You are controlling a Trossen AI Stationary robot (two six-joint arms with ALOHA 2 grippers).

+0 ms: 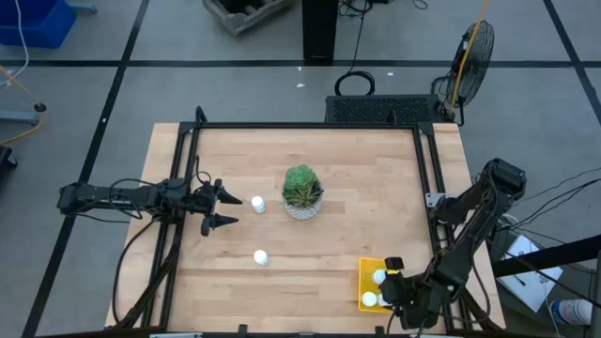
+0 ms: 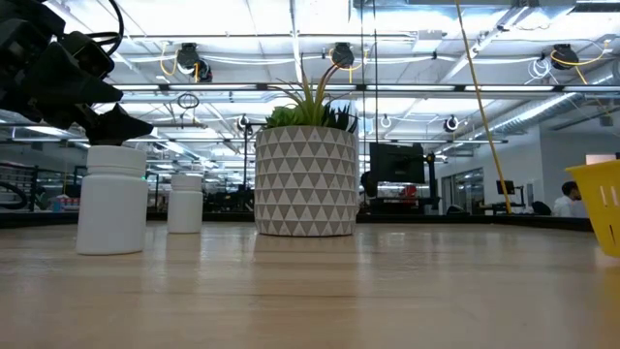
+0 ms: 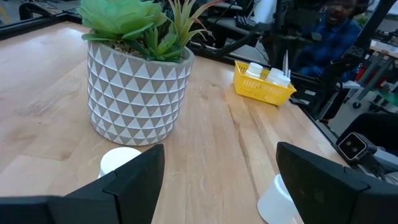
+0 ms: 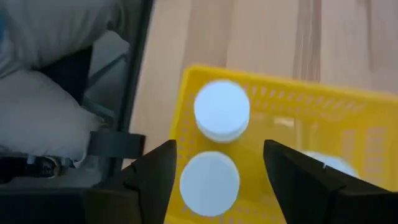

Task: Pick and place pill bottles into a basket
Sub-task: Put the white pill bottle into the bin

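Two white pill bottles (image 1: pixel 257 203) (image 1: pixel 261 256) stand upright on the wooden table left of the potted plant (image 1: pixel 302 192). My left gripper (image 1: pixel 223 209) hovers open just left of the farther one. The yellow basket (image 4: pixel 348 118) sits at the table's near right corner, with several bottles standing in it. My right gripper (image 4: pixel 219 158) is open above the basket, slanting down. One bottle (image 4: pixel 209 182) stands between its fingers with a gap on each side, and another (image 4: pixel 222 111) stands just beyond it.
The plant in its white patterned pot (image 2: pixel 305 179) stands mid-table between the loose bottles and the basket (image 2: pixel 601 204). A dark frame (image 1: pixel 427 178) runs along the table's edges. A person sits beyond the table's right side in the left wrist view.
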